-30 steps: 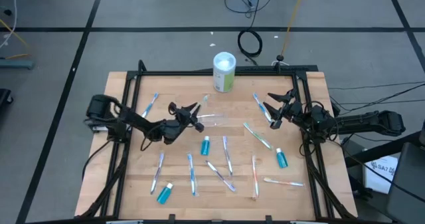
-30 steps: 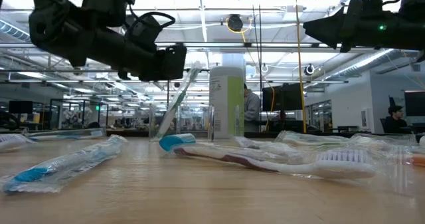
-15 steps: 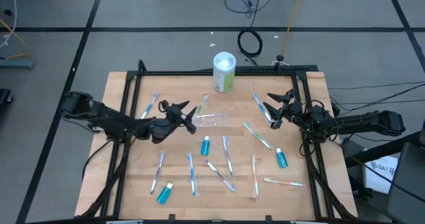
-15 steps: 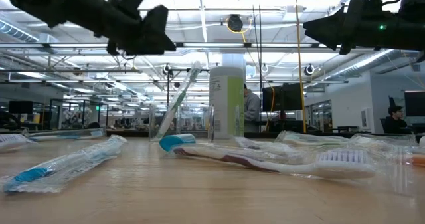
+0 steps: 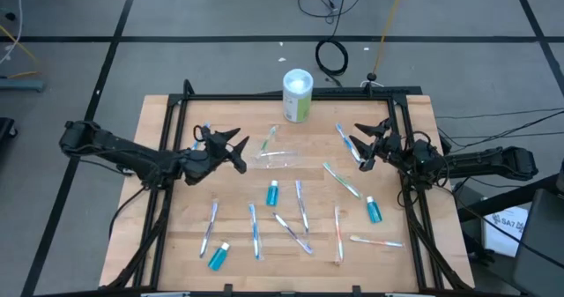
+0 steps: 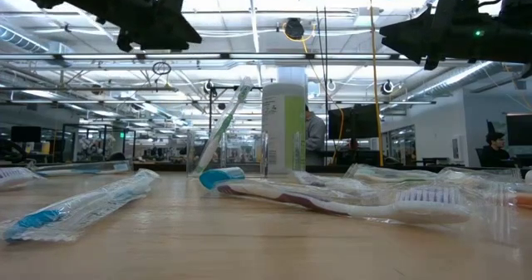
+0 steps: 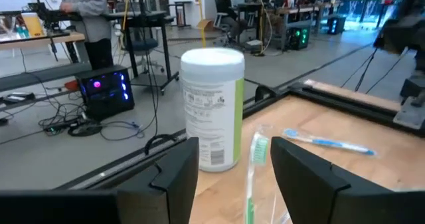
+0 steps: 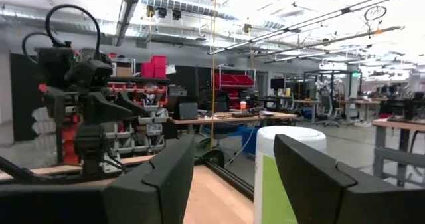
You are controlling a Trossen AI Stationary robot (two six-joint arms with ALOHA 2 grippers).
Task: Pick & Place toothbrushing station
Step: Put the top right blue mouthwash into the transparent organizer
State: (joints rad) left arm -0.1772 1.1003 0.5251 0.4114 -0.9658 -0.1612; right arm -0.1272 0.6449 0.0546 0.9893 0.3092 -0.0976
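My left gripper [image 5: 240,147] is open and empty, left of the clear plastic cup [image 5: 278,159] and well above the table in the low view [image 6: 158,18]. A green toothbrush [image 5: 269,140] leans tilted at the cup, its head up [image 6: 226,118]; it also shows ahead of the fingers in the left wrist view [image 7: 255,174]. My right gripper [image 5: 364,147] is open and empty, above a blue toothbrush [image 5: 346,138] at the far right. Three blue tubes [image 5: 272,192] [image 5: 374,211] [image 5: 218,256] and several wrapped toothbrushes [image 5: 301,205] lie flat on the table.
A white-and-green canister [image 5: 298,94] stands at the table's far edge, behind the cup. A black frame [image 5: 264,96] runs around the tabletop. A toothbrush [image 5: 199,140] lies under my left arm. People show in the room beyond [image 6: 314,135].
My left gripper has drawn back from the cup toward the table's left edge and risen, staying open and empty. The cup and the green toothbrush have kept their place.
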